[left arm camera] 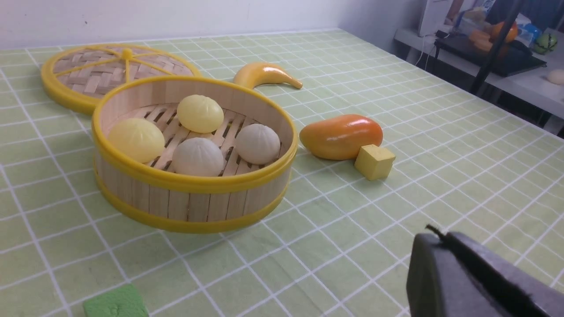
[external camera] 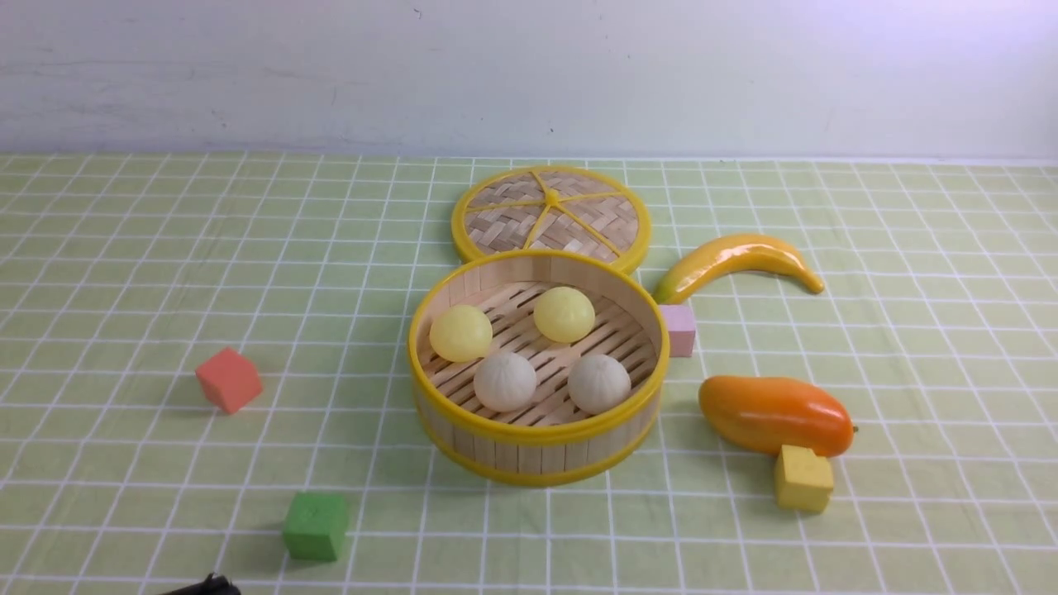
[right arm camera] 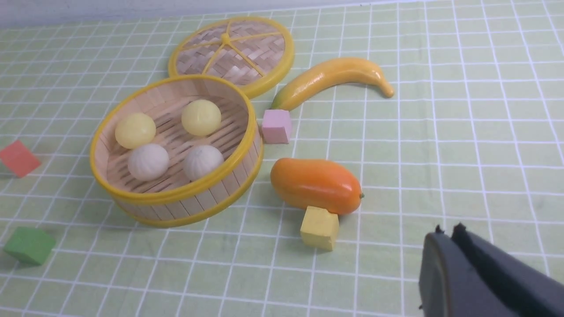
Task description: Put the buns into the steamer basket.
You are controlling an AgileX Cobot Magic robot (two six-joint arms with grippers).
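Observation:
The steamer basket (external camera: pixel 537 435) stands mid-table, round, with bamboo slats and yellow rims. On its slatted floor lie two pale yellow buns (external camera: pixel 460 333) (external camera: pixel 564 314) at the back and two off-white pleated buns (external camera: pixel 505 381) (external camera: pixel 599 383) at the front. In the left wrist view my left gripper (left arm camera: pixel 434 235) hangs shut and empty over bare cloth, well short of the basket (left arm camera: pixel 194 185). My right gripper (right arm camera: pixel 447 231) is likewise shut and holds nothing, off to the side of the basket (right arm camera: pixel 176 193). Only a dark tip of the left gripper (external camera: pixel 207 585) shows in the front view.
The flat woven lid (external camera: pixel 551 216) lies behind the basket. A banana (external camera: pixel 736 260), a mango (external camera: pixel 774 413), a pink cube (external camera: pixel 679 329) and a yellow cube (external camera: pixel 803 478) sit to the right. A red cube (external camera: pixel 229 379) and a green cube (external camera: pixel 316 525) lie to the left.

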